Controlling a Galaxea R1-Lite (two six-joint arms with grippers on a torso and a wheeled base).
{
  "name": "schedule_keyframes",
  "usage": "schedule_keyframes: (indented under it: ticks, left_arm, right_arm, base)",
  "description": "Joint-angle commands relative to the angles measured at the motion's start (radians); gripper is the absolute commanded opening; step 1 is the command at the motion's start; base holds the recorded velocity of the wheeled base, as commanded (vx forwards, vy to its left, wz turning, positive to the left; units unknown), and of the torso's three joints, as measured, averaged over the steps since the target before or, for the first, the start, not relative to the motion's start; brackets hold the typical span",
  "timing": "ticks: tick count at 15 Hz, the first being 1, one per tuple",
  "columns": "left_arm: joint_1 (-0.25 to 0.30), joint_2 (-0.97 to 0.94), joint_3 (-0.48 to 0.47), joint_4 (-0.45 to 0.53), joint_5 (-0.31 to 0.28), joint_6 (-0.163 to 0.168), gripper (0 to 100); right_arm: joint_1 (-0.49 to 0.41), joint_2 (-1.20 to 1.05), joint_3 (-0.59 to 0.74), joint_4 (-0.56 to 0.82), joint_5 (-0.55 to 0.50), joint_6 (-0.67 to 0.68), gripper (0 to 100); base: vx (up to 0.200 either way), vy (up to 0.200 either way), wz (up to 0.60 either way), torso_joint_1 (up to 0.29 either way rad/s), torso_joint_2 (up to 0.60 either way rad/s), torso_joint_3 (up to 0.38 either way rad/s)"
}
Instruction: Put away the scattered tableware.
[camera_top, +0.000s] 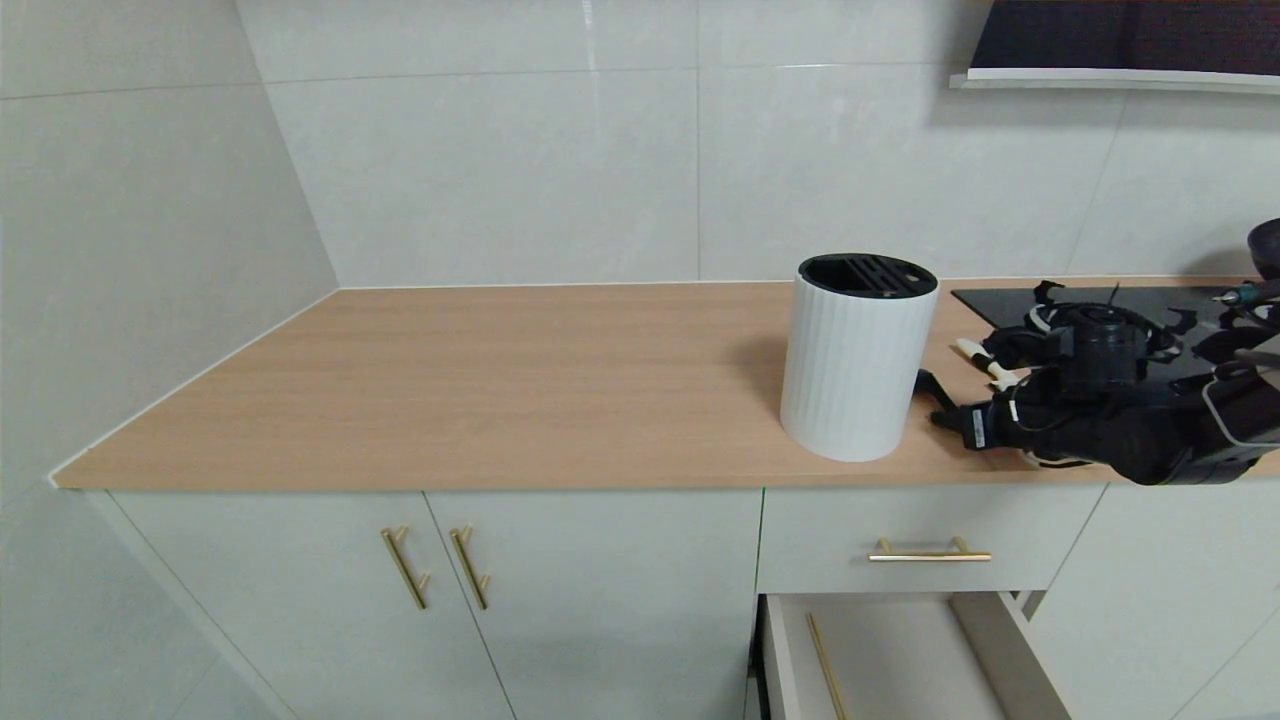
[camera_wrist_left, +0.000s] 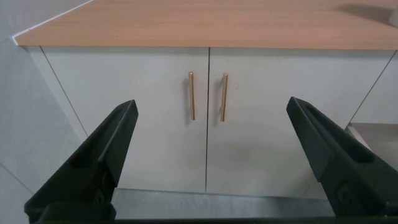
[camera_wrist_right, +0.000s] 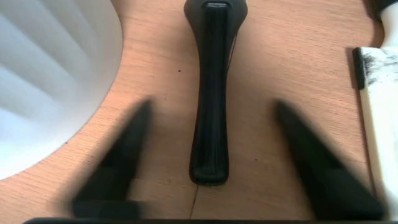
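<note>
A black utensil handle (camera_wrist_right: 211, 93) lies flat on the wooden counter (camera_top: 500, 380), just right of the white ribbed holder (camera_top: 858, 360) with its black slotted top. My right gripper (camera_wrist_right: 214, 168) is low over the counter, open, its two fingers on either side of the handle's end without closing on it. In the head view the right gripper (camera_top: 945, 408) sits close to the holder's base. A white-handled utensil (camera_top: 985, 362) lies a little farther right, and the white-handled utensil (camera_wrist_right: 376, 124) is beside one finger. My left gripper (camera_wrist_left: 211, 168) is open and holds nothing, below counter height in front of the cabinet doors.
A black cooktop (camera_top: 1010, 302) lies behind the right arm at the counter's right end. Below the counter a drawer (camera_top: 880, 650) stands pulled open. Two cabinet doors with gold handles (camera_wrist_left: 208, 96) face the left gripper. Tiled walls close the back and left.
</note>
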Motion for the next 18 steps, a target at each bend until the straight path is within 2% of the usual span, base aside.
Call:
schedule_keyframes:
  ticks: [1, 12, 13, 16, 18]
  left_arm:
    - [0.0, 0.001, 0.0, -0.001, 0.001, 0.0, 100]
    - [0.0, 0.001, 0.0, -0.001, 0.001, 0.0, 100]
    - [0.0, 0.001, 0.0, -0.001, 0.001, 0.0, 100]
    - [0.0, 0.001, 0.0, 0.001, 0.001, 0.0, 100]
    - [0.0, 0.001, 0.0, -0.001, 0.001, 0.0, 100]
  right_arm:
    - [0.002, 0.005, 0.0, 0.004, 0.001, -0.001, 0]
    - [0.005, -0.023, -0.003, 0.004, -0.02, 0.03, 0]
    - [0.005, -0.066, 0.005, 0.006, -0.02, 0.071, 0]
    - [0.003, -0.184, 0.066, 0.016, -0.02, 0.085, 0]
    - [0.003, -0.287, 0.132, 0.079, -0.023, 0.09, 0]
  base:
    - [0.0, 0.0, 0.0, 0.0, 0.0, 0.0]
    - [0.0, 0.0, 0.0, 0.0, 0.0, 0.0]
    - [0.0, 0.0, 0.0, 0.0, 0.0, 0.0]
    - [0.0, 0.0, 0.0, 0.0, 0.0, 0.0]
    - [0.0, 0.0, 0.0, 0.0, 0.0, 0.0]
